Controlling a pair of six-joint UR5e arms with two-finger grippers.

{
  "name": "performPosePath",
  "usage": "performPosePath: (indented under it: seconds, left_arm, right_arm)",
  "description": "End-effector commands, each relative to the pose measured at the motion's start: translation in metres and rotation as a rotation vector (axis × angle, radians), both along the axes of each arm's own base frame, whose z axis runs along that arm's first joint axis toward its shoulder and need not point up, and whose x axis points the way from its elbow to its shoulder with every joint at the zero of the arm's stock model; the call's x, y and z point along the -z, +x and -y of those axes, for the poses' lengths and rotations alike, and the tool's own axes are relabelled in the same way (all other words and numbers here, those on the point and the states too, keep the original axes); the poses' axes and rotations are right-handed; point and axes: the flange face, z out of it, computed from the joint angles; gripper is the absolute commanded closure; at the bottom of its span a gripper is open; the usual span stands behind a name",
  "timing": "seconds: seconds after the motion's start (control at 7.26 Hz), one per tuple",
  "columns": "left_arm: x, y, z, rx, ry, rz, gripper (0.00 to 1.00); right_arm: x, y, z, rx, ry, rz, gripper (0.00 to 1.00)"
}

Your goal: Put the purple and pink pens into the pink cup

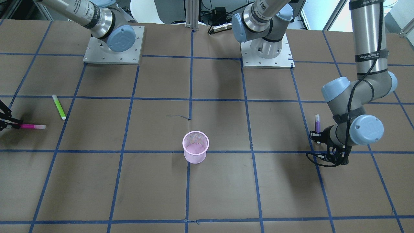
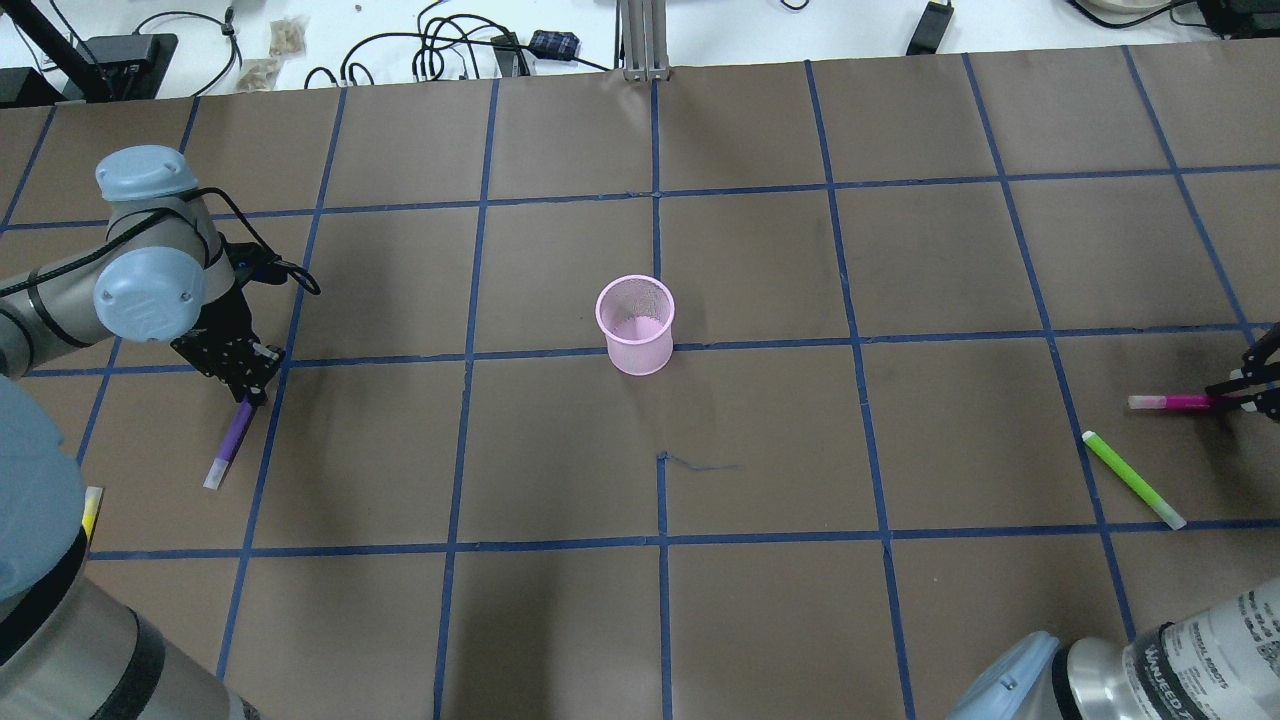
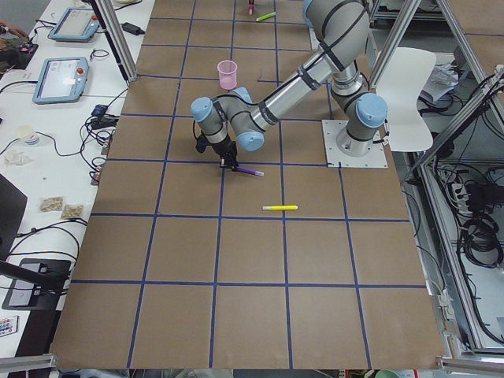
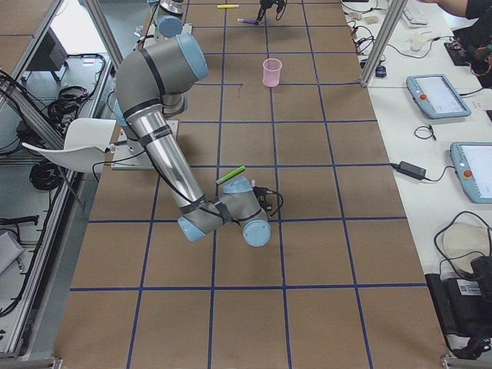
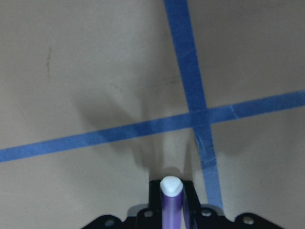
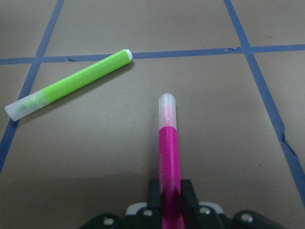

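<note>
The pink mesh cup (image 2: 637, 325) stands upright and empty near the table's middle; it also shows in the front view (image 1: 195, 147). My left gripper (image 2: 245, 385) is shut on one end of the purple pen (image 2: 228, 445), which lies low at the table on my left. The left wrist view shows that purple pen (image 5: 170, 205) between the fingers (image 5: 155, 188). My right gripper (image 2: 1245, 395) is shut on one end of the pink pen (image 2: 1180, 402) at the far right edge. The right wrist view shows the pink pen (image 6: 169, 152) clamped between the jaws. Both pens are far from the cup.
A green pen (image 2: 1133, 480) lies on the table close to the pink pen; it also shows in the right wrist view (image 6: 71, 83). A yellow pen (image 3: 280, 208) lies near my left arm's base side. Blue tape lines grid the brown table.
</note>
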Motion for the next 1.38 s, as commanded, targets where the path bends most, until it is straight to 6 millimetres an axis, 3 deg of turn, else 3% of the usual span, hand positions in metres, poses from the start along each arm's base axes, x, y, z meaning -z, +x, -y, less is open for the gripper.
performPosePath:
  seconds: [0.0, 0.83, 0.96, 1.1, 1.24]
  left_arm:
    - [-0.013, -0.002, 0.002, 0.002, -0.017, 0.011, 1.00]
    - [-0.018, -0.007, 0.002, 0.008, -0.027, 0.007, 1.00]
    - [-0.019, -0.008, 0.003, 0.009, -0.028, 0.008, 1.00]
    - [-0.019, -0.008, 0.003, 0.009, -0.029, 0.007, 1.00]
    - [-0.021, -0.008, 0.003, 0.009, -0.032, 0.008, 1.00]
  right_arm:
    - [0.001, 0.000, 0.000, 0.001, 0.002, 0.002, 0.92]
    - [-0.010, 0.006, 0.001, 0.031, 0.043, 0.021, 0.95]
    - [-0.046, 0.018, 0.008, 0.051, 0.051, -0.008, 0.95]
    - [-0.097, 0.045, 0.022, 0.080, 0.077, -0.079, 0.95]
    - [-0.164, 0.094, 0.038, 0.129, 0.105, -0.159, 0.95]
